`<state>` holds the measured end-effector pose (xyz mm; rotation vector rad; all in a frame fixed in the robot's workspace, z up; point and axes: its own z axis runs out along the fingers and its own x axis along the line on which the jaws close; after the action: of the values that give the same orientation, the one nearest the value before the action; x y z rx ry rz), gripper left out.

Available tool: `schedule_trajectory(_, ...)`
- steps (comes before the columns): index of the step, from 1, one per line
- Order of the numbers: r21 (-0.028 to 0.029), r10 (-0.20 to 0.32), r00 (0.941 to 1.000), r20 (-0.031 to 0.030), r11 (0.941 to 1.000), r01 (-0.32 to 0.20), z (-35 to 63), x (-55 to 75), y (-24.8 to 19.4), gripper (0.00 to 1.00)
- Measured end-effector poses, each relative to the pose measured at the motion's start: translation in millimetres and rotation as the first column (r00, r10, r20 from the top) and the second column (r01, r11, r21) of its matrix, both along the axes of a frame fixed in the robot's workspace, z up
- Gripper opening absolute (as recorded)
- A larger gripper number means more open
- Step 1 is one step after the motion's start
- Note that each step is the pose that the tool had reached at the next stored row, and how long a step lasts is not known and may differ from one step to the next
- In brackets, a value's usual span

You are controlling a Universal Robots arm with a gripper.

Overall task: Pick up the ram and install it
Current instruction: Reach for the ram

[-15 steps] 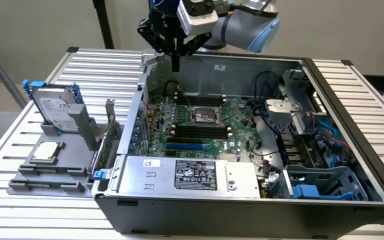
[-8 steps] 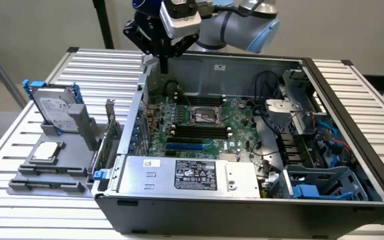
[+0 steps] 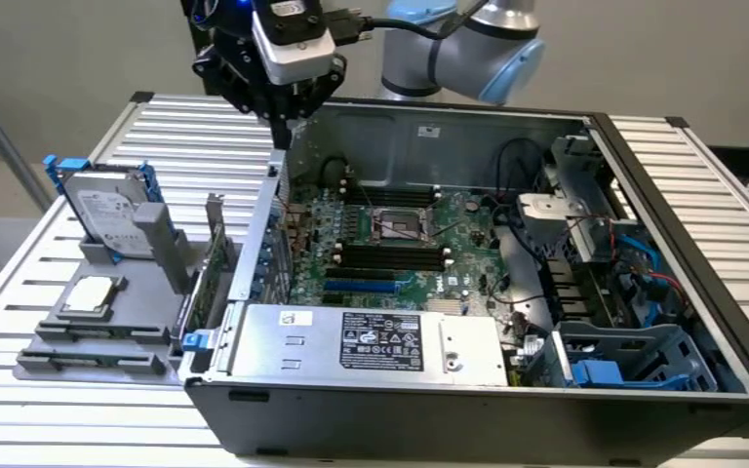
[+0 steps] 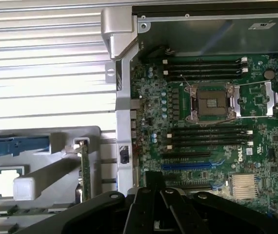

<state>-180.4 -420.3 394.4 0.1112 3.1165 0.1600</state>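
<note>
1. Exterior view gives me the slatted worktop (image 3: 75, 127) carrying the open computer case (image 3: 479, 405), with the grey parts fixture (image 3: 39, 369) just beside it on the exterior view's left
2. The arm (image 3: 479, 54) comes in from the far side and holds the hand (image 3: 281, 122) high over the case's far corner on that same side, above the wall that stands between the motherboard (image 3: 466, 219) and the fixture
3. The hand is closed all the way, and I can make out nothing green or otherwise gripped in it; I judge it empty
4. The tall green board standing on edge in the fixture is the expansion card (image 4: 86, 170); it has a metal bracket at its far end and runs far-to-near, so I do not take it for the ram
5. The ram itself I cannot single out: in the wrist view the black memory slots (image 4: 207, 138) beside the processor socket (image 4: 211, 101) look bare, though I cannot be sure, and the two long, low holders (image 3: 101, 332) at the fixture's near end are about slot length but look plain grey to me
6. My judgement: if the ram sits in the fixture, it lies from the hand toward the exterior view's left, nearer that camera and well below; those holders run across the exterior view, roughly parallel to the memory slots
</note>
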Motion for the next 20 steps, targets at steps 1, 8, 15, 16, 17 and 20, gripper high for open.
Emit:
schedule_trajectory(1,0.0008,0.0,1.0,0.0,1.0,0.0,-0.1,-4.5,-1.5,0.11)
schedule_trajectory(8,0.0018,0.0,1.0,0.0,1.0,0.0,-3.3,-36.4,-10.0,0.11)
schedule_trajectory(15,0.0017,0.0,1.0,-0.0023,1.0,0.0,-8.9,-63.2,-16.5,0.11)
schedule_trajectory(16,0.0016,0.0,1.0,-0.0035,1.0,0.0,-9.9,-65.8,-17.3,0.11)
schedule_trajectory(17,0.0016,0.0,1.0,-0.0048,1.0,0.0,-11.1,-68.8,-18.3,0.11)
schedule_trajectory(20,0.0017,0.0,0.9999,-0.0102,1.0,0.0,-14.1,-74.5,-21.3,0.11)
